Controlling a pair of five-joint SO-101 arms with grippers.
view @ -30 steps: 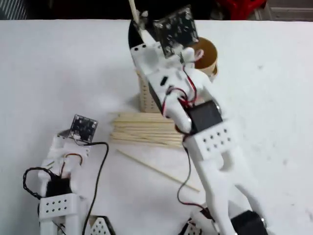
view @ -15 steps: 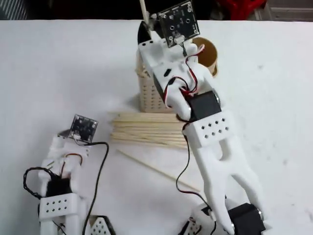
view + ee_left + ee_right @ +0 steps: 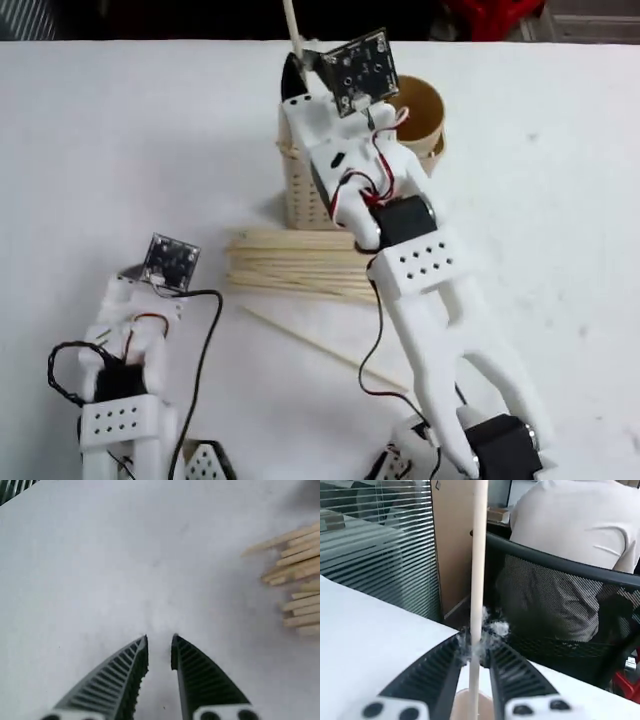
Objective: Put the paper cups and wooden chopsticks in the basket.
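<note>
Both arms are white plastic shells; the right arm (image 3: 430,290) has a black motor block (image 3: 405,218), a bracket dotted with small holes (image 3: 420,262) and red and black wires (image 3: 362,185). The left arm (image 3: 120,400) trails a black cable (image 3: 208,340); each wrist bears a dark circuit board (image 3: 360,62); the jaws are black, ribbed and pointed.

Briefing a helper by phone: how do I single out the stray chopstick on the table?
Find the basket mid-table; a chopstick pile lies beside it. Past the pile, away from the basket, the stray chopstick lies alone, slanted, clear of the others.
</note>
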